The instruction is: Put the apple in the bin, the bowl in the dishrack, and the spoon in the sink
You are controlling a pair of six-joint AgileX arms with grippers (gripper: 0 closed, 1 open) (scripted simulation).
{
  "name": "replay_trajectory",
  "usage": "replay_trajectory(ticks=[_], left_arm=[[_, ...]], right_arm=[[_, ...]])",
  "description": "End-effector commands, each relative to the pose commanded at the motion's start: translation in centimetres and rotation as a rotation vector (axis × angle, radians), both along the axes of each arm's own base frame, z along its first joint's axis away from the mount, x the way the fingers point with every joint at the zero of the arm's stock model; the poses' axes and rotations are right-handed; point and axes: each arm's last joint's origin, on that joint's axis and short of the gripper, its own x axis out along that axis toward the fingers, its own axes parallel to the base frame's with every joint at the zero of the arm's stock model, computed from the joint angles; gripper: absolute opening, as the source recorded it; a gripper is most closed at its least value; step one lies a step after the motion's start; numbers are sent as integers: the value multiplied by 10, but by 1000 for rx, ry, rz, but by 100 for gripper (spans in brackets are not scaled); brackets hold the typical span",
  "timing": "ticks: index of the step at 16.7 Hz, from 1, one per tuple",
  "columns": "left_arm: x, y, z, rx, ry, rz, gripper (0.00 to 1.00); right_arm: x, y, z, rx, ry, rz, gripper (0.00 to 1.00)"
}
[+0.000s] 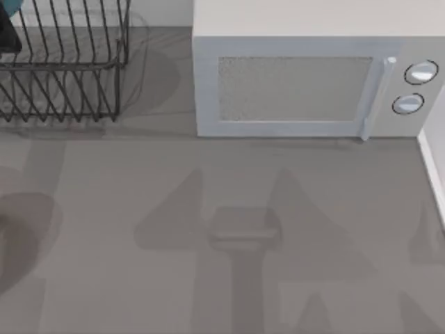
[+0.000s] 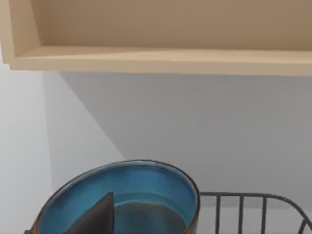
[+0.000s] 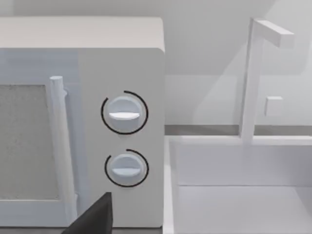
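The teal-blue bowl (image 2: 146,195) with its reddish-brown rim sits close before the left wrist camera. My left gripper (image 2: 92,219) is shut on its rim, with one dark finger inside the bowl. Beside the bowl runs the black wire dishrack (image 2: 243,197). From above, the dishrack (image 1: 66,69) stands at the table's far left, and a sliver of the bowl (image 1: 8,8) and my left gripper (image 1: 7,38) show at its left edge. A dark part of my right gripper (image 3: 92,219) shows in front of the microwave. The apple, the spoon and the bin are out of view.
A white microwave (image 1: 306,83) with two round knobs stands at the back, right of the dishrack. The sink's white rim (image 1: 434,167) lies at the table's right edge, with a white faucet (image 3: 251,78) behind it. A beige shelf (image 2: 161,58) hangs on the wall above the dishrack.
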Motion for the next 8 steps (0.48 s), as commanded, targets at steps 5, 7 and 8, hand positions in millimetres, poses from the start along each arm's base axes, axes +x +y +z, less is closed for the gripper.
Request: replay_trajectory(ticks=[5,7,8], left_arm=[[-98,-5,-16,10,-23,5,100],[-126,-5,-35,15,-26,7,100],[-137,-5,-46,17,-21,8,100]], right_arm=[[0,0,0,0,0,0,100],[0,0,0,0,0,0,100],[0,0,0,0,0,0,100]])
